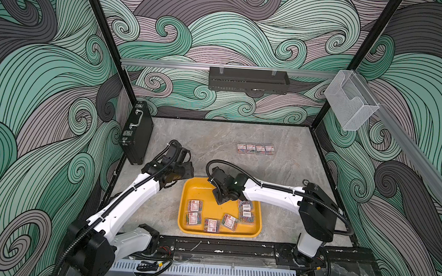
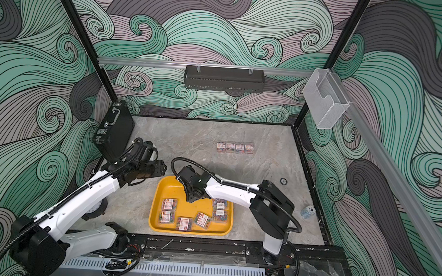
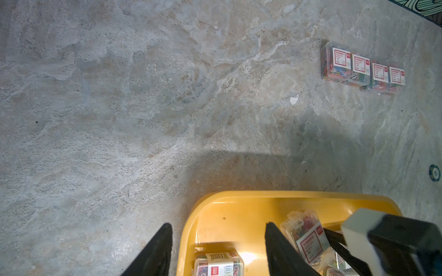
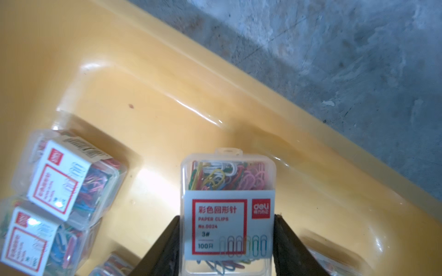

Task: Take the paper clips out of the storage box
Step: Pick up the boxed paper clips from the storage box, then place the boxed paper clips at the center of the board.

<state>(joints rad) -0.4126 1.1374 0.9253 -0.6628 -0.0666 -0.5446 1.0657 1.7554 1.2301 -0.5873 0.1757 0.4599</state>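
The storage box (image 1: 203, 192) (image 2: 170, 190) is a shallow yellow tray at the table's front centre. Several clear boxes of paper clips (image 1: 194, 205) (image 2: 184, 223) lie in it. My right gripper (image 4: 227, 217) (image 1: 219, 199) reaches down into the tray and is shut on one labelled box of paper clips (image 4: 228, 188) (image 3: 308, 239), a finger pressed on each side. My left gripper (image 3: 218, 225) (image 1: 186, 168) hovers open over the tray's far left corner (image 3: 239, 194), holding nothing. Several more boxes of paper clips (image 1: 255, 148) (image 3: 361, 67) stand in a row on the table further back.
A black briefcase (image 1: 136, 133) leans against the left wall. A black wall basket (image 1: 248, 80) hangs on the back rail and a white wire-mesh holder (image 1: 348, 101) on the right rail. A small dark ring (image 2: 283, 181) and a round token (image 2: 308, 211) lie at the right.
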